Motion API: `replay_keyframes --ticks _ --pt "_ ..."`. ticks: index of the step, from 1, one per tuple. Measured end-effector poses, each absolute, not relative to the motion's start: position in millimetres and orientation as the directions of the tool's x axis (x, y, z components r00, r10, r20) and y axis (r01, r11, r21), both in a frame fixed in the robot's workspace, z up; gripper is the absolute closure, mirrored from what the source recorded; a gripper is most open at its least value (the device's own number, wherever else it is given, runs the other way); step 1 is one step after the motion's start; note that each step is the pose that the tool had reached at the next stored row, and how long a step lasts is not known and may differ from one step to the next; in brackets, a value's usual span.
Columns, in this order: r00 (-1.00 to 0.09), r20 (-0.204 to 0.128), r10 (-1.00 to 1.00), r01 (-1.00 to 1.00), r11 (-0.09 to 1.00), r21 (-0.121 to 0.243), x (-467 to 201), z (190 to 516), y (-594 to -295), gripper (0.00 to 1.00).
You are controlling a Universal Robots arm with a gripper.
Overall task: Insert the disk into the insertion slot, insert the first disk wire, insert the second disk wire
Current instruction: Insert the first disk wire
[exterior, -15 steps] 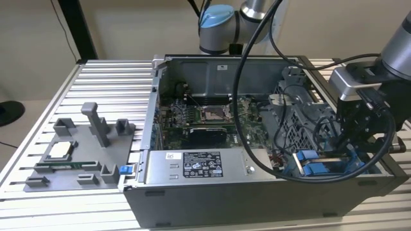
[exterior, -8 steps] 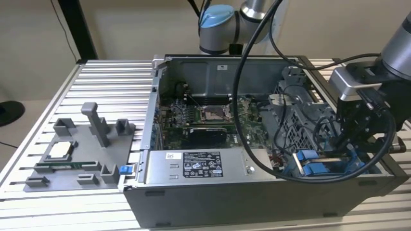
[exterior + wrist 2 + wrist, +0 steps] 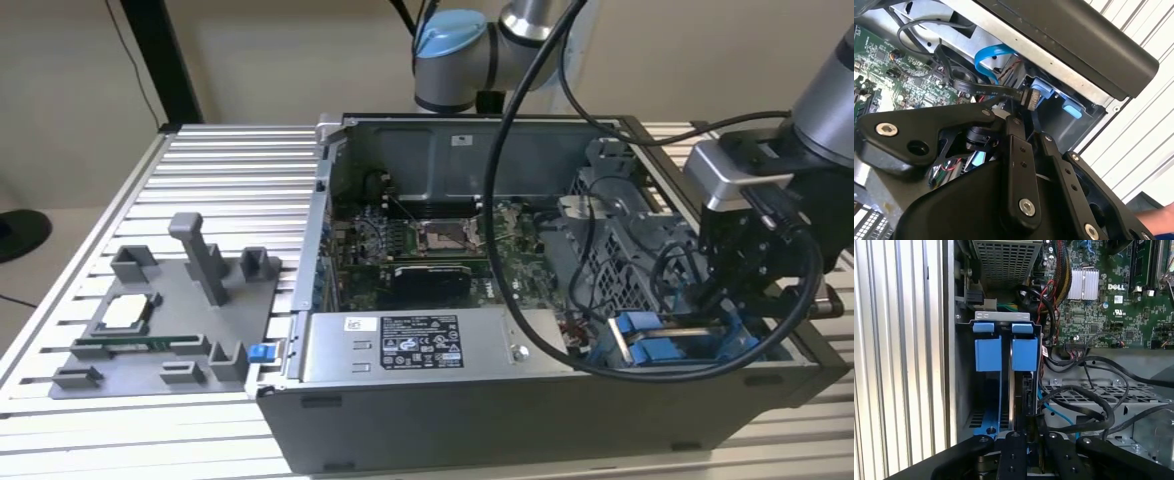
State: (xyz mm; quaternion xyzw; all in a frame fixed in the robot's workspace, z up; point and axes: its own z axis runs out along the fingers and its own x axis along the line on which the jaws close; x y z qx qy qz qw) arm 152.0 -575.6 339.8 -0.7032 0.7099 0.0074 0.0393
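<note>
End effector (image 3: 1026, 114): clamping on the connector end of a black flat disk wire (image 3: 986, 92); first or second wire cannot be told.
Reason for hold: gripping close to the connector is probably keeping the plug stiff and square to the bay.
Disk (image 3: 1020, 390): standing edge-on inside the insertion slot (image 3: 1003, 316), apparently already seated.
Disk axis: long axis judged to be running from the blue latch pieces (image 3: 1025, 354) toward the end effector.
Location: bay sitting in the computer case (image 3: 441, 420) corner at the exterior view's right.

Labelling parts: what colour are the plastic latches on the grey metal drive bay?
Plastic latches: bright blue, clearest in first wrist view.
</note>
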Motion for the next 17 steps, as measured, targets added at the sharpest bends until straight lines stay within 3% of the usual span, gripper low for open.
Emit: replay_keyframes --ticks 17 --pt "-0.008 -0.066 -0.998 -0.999 0.011 -0.045 152.0 327.9 -575.6 1.0"
